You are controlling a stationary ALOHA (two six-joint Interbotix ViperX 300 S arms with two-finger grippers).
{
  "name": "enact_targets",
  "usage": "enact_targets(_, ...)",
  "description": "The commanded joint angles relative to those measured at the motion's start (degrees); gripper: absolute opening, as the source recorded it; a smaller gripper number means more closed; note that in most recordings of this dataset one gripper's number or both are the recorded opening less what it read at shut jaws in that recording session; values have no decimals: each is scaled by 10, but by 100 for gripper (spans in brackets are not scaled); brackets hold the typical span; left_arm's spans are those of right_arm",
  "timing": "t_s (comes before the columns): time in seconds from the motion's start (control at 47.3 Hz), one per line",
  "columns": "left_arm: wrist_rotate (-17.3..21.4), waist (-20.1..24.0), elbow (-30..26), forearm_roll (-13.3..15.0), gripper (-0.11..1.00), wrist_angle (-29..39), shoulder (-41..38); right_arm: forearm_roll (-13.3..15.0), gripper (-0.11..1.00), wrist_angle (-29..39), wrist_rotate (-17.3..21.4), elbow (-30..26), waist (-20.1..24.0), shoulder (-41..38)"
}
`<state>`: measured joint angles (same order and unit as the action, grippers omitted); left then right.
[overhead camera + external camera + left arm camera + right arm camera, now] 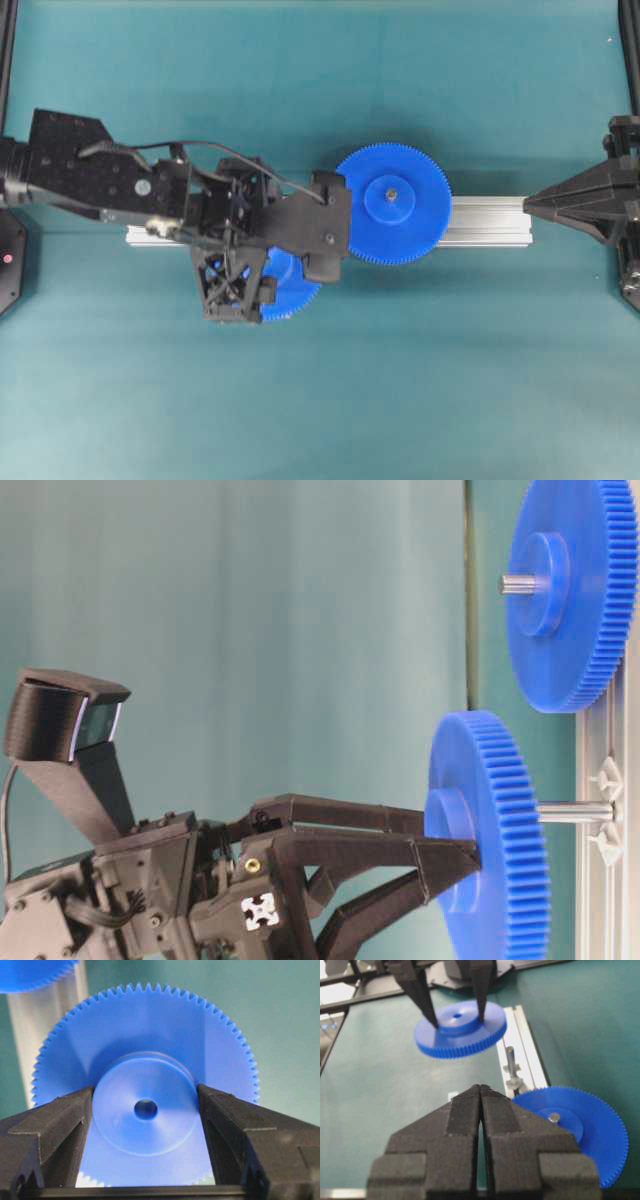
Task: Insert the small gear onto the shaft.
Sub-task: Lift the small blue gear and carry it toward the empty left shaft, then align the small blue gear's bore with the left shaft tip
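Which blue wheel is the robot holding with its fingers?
The smaller blue gear. The left arm's fingers pinch its round hub, and its centre hole is empty. The bigger gear sits on the rail untouched, with a grey pin in its middle.

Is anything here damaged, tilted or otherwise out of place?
Only a slight tilt stands out. The left end effector holds the small gear by its hub, slightly tilted but intact, not yet on the upright shaft.
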<state>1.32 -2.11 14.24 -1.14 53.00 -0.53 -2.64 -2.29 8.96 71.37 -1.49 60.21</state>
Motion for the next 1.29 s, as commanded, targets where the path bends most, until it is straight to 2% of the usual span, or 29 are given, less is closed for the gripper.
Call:
enact_targets(0.0,2,6,-18,-4,69,-2,24,0,4,-4,5,-6,-2,-2)
enact_targets(0.592,23,46,-17,-2,69,-8,19,-1,4,-4,5,-5,-1,-3)
enact_targets(1.269,46,62,-13,-2,69,-26,-11,-1,4,-4,5,-3,-1,-3)
